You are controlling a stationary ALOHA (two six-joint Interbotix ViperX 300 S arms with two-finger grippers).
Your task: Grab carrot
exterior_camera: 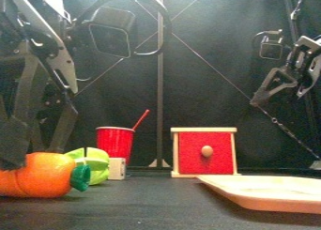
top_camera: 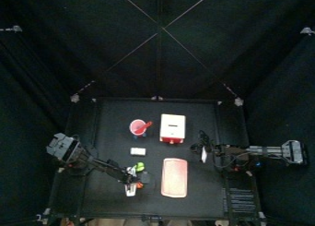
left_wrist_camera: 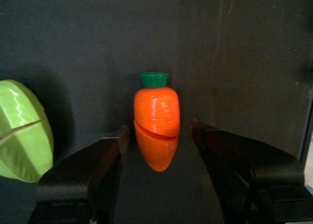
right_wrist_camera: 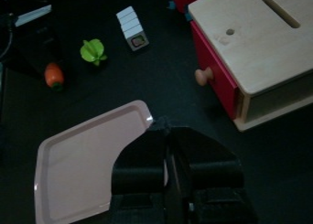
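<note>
The carrot point(left_wrist_camera: 156, 129), a small orange lump with a green cap, lies on the black table near its front left. In the left wrist view it sits between the tips of my left gripper point(left_wrist_camera: 159, 142), whose jaws stand wide open on either side without touching it. From the front, the carrot point(exterior_camera: 38, 175) lies just below the left gripper point(exterior_camera: 38, 151). My right gripper point(right_wrist_camera: 167, 171) hangs shut and empty over the edge of the pink board point(right_wrist_camera: 88, 164), with the carrot point(right_wrist_camera: 54, 75) far off beyond it.
A green lump point(exterior_camera: 90, 162) lies right beside the carrot, and a small white block point(exterior_camera: 115, 168) and a red cup point(exterior_camera: 115, 140) stand behind. A red and wood box point(exterior_camera: 205, 151) stands mid-table. The pink board point(exterior_camera: 269, 190) lies at the front right.
</note>
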